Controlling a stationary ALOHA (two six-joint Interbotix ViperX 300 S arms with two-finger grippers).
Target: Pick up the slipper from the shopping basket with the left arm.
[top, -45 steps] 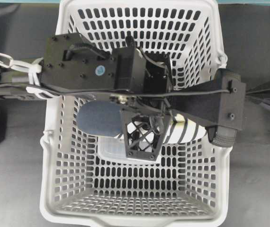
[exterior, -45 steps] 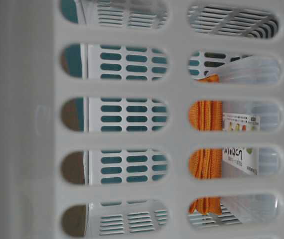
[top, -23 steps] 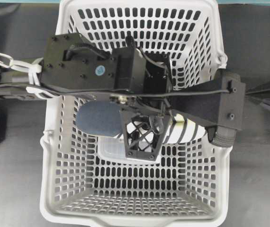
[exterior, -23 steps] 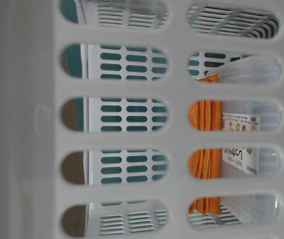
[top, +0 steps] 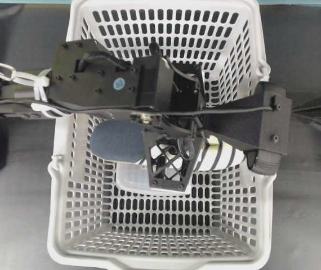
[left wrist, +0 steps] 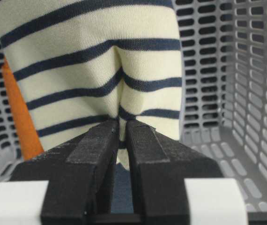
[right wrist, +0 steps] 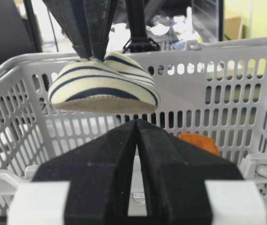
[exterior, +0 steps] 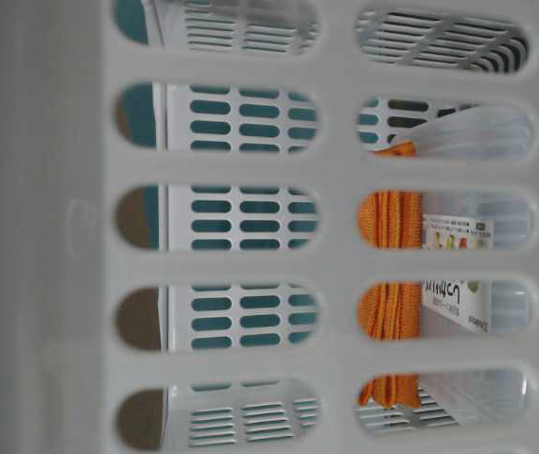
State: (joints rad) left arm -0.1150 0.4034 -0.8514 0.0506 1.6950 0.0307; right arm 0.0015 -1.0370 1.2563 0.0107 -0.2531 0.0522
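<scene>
Slipper [left wrist: 96,65] hung inside the shopping basket [top: 166,247], its cream, navy-striped upper pinched into a fold between the two fingers of the left gripper [left wrist: 122,129], which were clamped on the fabric. From the right wrist view the slipper [right wrist: 104,84] was clear of the basket floor, its pale sole showing from below and its top about level with the basket rim [right wrist: 227,44]. In the overhead view the slipper's dark navy heel [top: 118,140] lay toward the basket's left wall and its striped toe [top: 222,156] toward the right wall, with the left arm [top: 93,79] reaching in over the left rim. The right gripper [right wrist: 137,136] sat just outside the basket's right rim, its fingers pressed together on nothing. A folded orange cloth [exterior: 392,284] rested on top of a clear plastic container [exterior: 468,284] with a printed label, both below the slipper. The orange cloth [right wrist: 199,142] also showed low against the far wall. The basket stood on a dark worktop [top: 307,225].
</scene>
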